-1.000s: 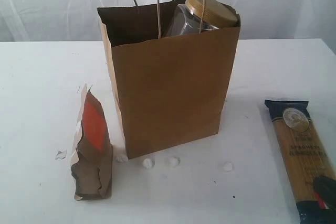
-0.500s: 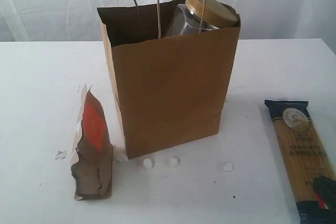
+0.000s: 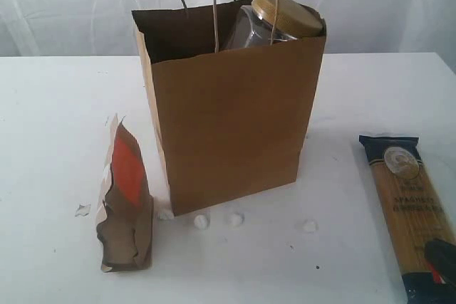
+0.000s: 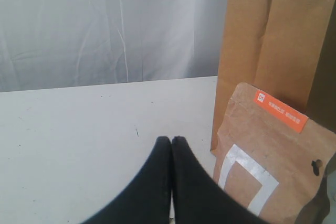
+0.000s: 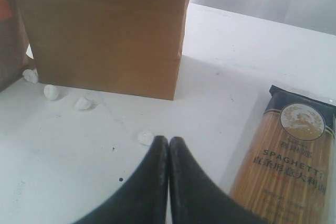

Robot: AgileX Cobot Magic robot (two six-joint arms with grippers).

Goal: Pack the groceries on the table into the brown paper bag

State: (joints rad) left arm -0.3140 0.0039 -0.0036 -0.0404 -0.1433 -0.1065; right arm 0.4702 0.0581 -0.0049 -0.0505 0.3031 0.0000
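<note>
Bag (image 3: 235, 126) stood upright on the table (image 3: 57, 105), with a tan-lidded jar (image 3: 274, 23) poking from its top at the right.
Spaghetti (image 3: 413, 211) lay flat well to the bag's right and nearer. The pouch (image 3: 127, 204) stood upright just near-left of the bag. White bits (image 3: 201, 221) dotted the table along the bag's near edge. The left gripper (image 4: 171, 141), by the pouch, and the right gripper (image 5: 168, 141), by the spaghetti, had their fingers pressed together, empty.
</note>
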